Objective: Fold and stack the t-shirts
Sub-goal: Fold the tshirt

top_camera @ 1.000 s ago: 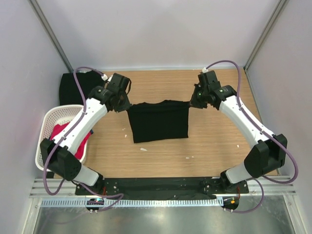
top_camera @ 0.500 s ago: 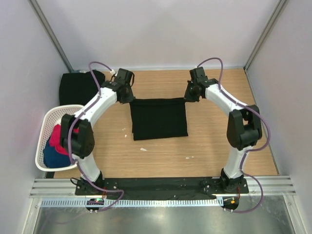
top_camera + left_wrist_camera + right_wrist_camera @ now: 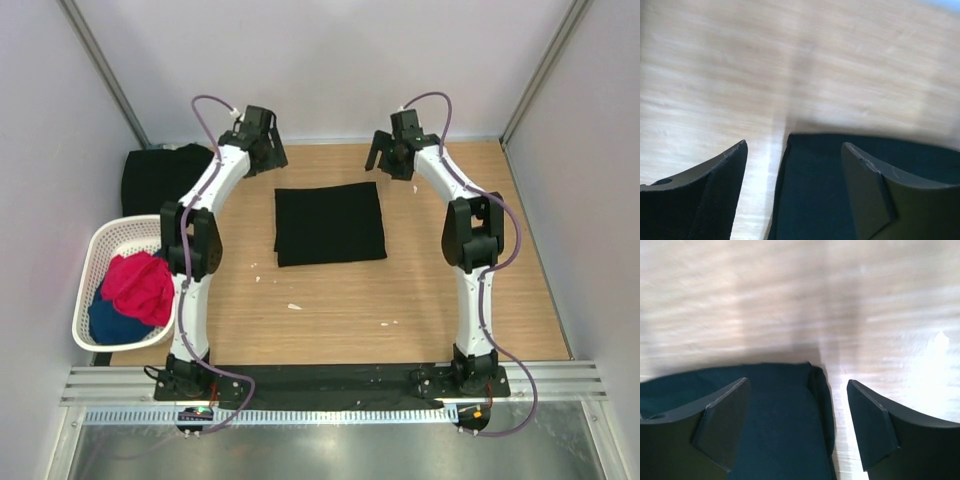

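One black t-shirt lies flat on the wooden table as a folded rectangle. My left gripper hovers open just beyond its far left corner, holding nothing. In the left wrist view the gripper frames that corner of the t-shirt between spread fingers. Past the far right corner my right gripper is open too. The right wrist view shows the gripper above the t-shirt's folded edge. A second black t-shirt lies bunched at the far left.
A white mesh basket stands at the left table edge, holding a red-pink garment and a blue one. Small white scraps dot the wood near the shirt. Grey walls enclose the table on three sides.
Both grippers drew the shirt's far corners toward the far wall, then opened to let them go. The shirt settled flat, its far edge now farther away.
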`<state>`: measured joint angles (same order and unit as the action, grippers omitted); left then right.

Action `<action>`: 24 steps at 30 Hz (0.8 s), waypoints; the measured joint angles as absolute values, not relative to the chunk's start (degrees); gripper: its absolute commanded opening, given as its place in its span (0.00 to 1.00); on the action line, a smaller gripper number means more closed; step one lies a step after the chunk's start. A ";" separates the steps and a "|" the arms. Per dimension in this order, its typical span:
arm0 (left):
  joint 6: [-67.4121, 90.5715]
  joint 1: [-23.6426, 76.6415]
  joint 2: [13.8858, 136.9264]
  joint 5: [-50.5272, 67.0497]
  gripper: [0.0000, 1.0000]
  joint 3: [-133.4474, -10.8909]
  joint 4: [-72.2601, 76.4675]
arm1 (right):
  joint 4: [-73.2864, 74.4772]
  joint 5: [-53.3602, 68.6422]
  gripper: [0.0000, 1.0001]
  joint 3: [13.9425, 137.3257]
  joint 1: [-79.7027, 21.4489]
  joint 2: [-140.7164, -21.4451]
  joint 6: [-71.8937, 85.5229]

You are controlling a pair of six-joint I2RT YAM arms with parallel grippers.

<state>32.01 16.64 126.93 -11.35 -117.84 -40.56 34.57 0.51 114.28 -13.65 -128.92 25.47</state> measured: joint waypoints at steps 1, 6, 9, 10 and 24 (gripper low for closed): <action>31.94 16.38 127.74 -11.33 0.78 -121.49 -42.33 | 34.92 1.15 0.85 115.83 -13.41 -128.92 25.23; 33.65 16.08 124.60 -8.19 0.74 -126.74 -43.53 | 32.58 5.23 0.56 116.92 -12.73 -125.60 25.21; 36.12 16.86 117.40 -5.41 0.55 -116.40 -40.29 | 28.29 8.67 0.33 107.33 -13.08 -119.00 26.20; 37.08 17.34 115.42 -4.73 0.42 -113.21 -39.92 | 27.31 9.63 0.30 103.98 -13.34 -116.90 26.79; 41.47 19.14 123.15 -3.60 0.01 -101.45 -33.01 | 19.27 9.17 0.20 91.64 -14.50 -120.90 27.99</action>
<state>41.47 19.14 123.15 -3.60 -101.45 -33.01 19.27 9.17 91.64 -14.50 -120.90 27.99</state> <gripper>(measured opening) 0.012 0.189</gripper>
